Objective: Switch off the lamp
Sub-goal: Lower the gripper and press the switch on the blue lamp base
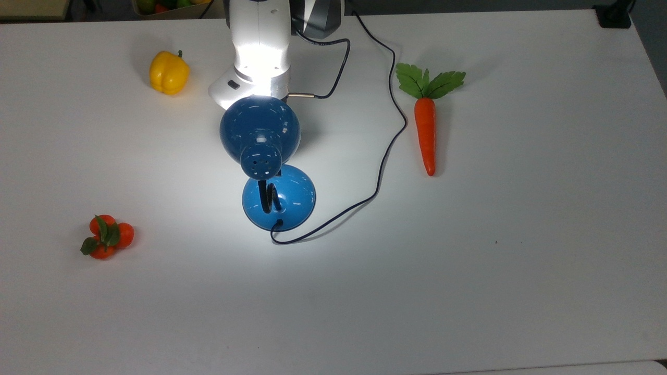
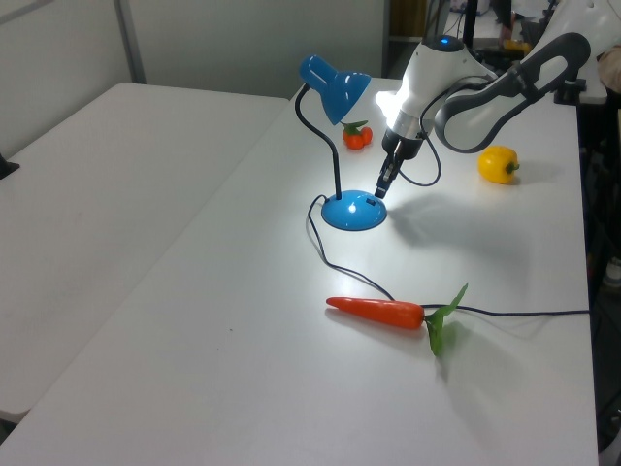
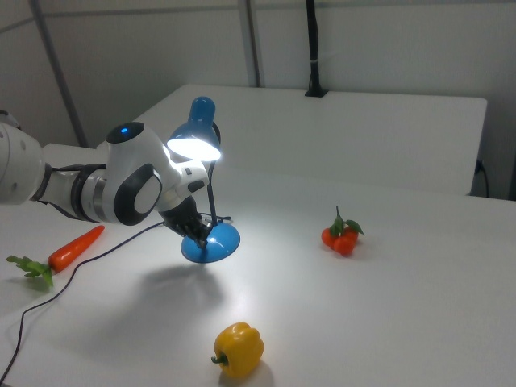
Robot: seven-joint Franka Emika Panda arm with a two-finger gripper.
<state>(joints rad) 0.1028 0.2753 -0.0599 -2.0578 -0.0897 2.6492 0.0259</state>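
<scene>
**Lamp glowing as the arm's tip is reaching its base**

The white desk (image 1: pixel 521 271) is carrying everything, with pale wall panels and a dark upright post standing behind it in the right view. The robot arm (image 2: pixel 485 83) is bending down across the desk. The lamp (image 1: pixel 260 136) is standing near the desk's middle and is shining: a bright pool of light is lying around its base (image 2: pixel 353 211) and on the arm's white wrist.

In the top view the dome shade is covering the arm's end, so the tool is hiding beneath it there. The left view is showing the tool (image 2: pixel 381 183) as a dark, slender tip slanting down just above the base's far edge; whether it is touching cannot be told. The right view is showing the tool (image 3: pixel 196 229) low against the base beside the black neck. How wide its fingers are standing cannot be told.

The thin black cord (image 1: pixel 385 151) is looping from the base toward the top view's upper edge. A carrot (image 1: pixel 425 130) is lying at the top view's right, a yellow pepper (image 1: pixel 168 72) at its upper left, and a cluster of small tomatoes (image 1: pixel 106 236) at its lower left, all well apart from the lamp.
</scene>
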